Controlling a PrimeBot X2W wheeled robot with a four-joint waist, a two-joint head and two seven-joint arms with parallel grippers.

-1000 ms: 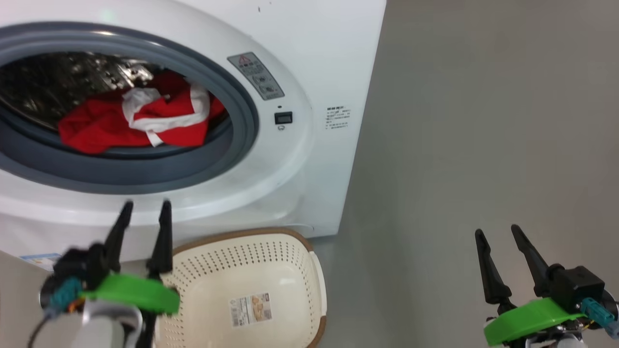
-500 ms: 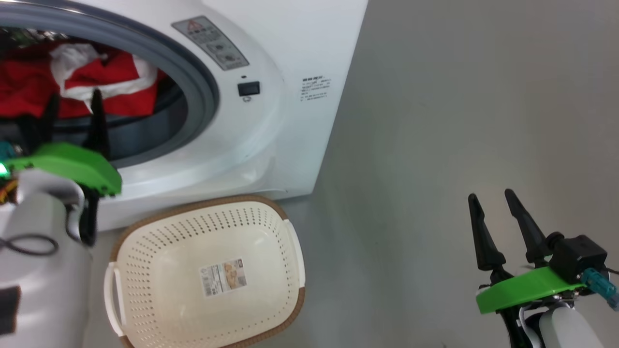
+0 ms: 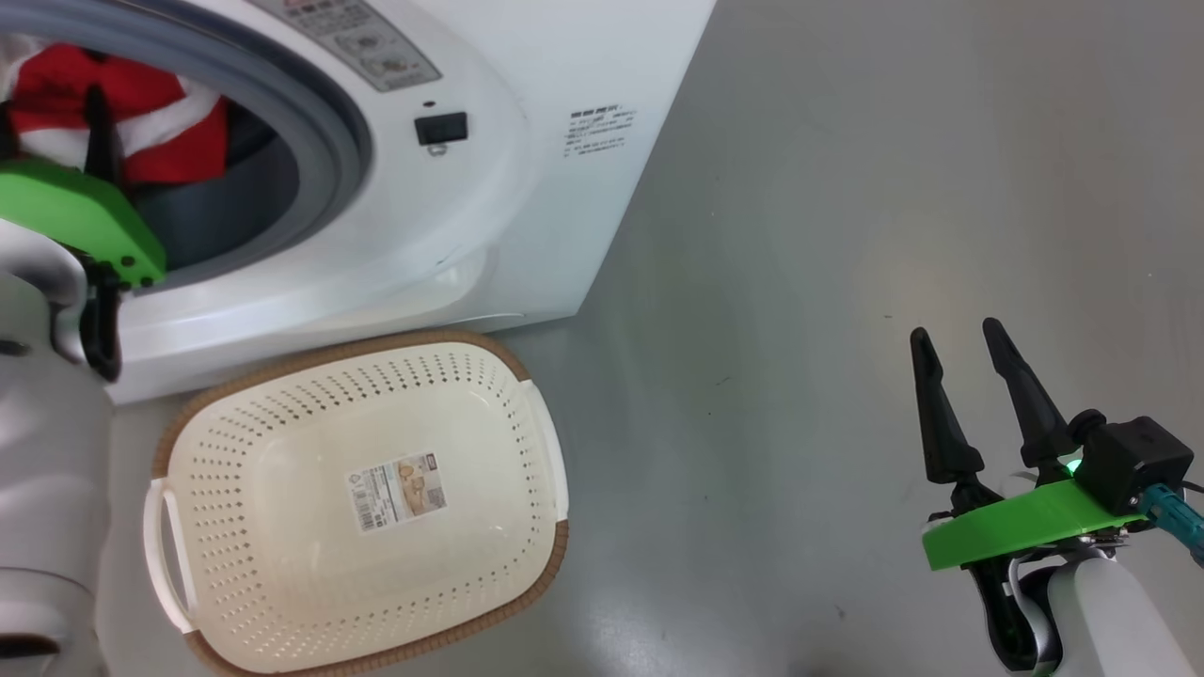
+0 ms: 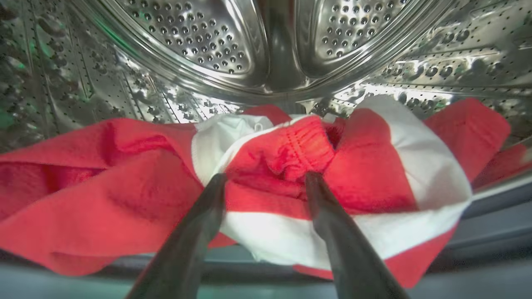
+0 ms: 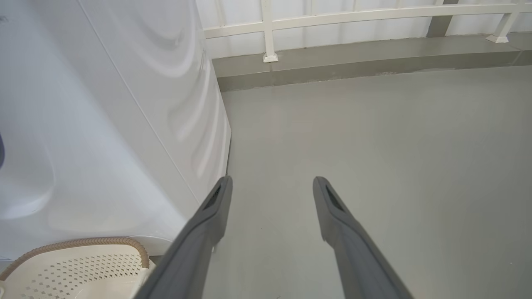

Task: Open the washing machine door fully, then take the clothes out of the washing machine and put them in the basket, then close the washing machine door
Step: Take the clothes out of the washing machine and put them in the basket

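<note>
Am pointing left tool [image 4: 266, 176], fingers spread, straight at clothes [image 4: 104, 199]: bunched fold lying dead ahead, frame centre, between tips. Farther off, right tool [image 3: 955, 340] idling spread, lower right.

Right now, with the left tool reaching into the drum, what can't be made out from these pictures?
- How many clothes there are, and any print: left wrist view, folds hide it.
- Whether the left tool touches the cloth: left wrist view, its tips merely overlap it.
- Wording on the label on the washing machine and the sticker in the basket: head view, too small.
- The opening's left side: head view, cut by the edge and the left arm.
</note>
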